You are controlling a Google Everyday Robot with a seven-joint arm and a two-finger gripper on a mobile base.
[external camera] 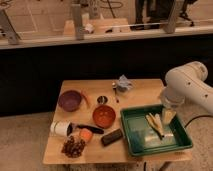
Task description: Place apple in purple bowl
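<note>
Camera view: the apple (86,135) is seen resting on the wooden table (135,91) just in front and to the left of the orange-red bowl (104,116). The purple bowl (70,100) is set behind and to the left of that same bowl, apart from it. The gripper (161,122) is held to the right of the orange-red bowl, well above the green tray (131,142), its 2 fingers spread with nothing grasped.
</note>
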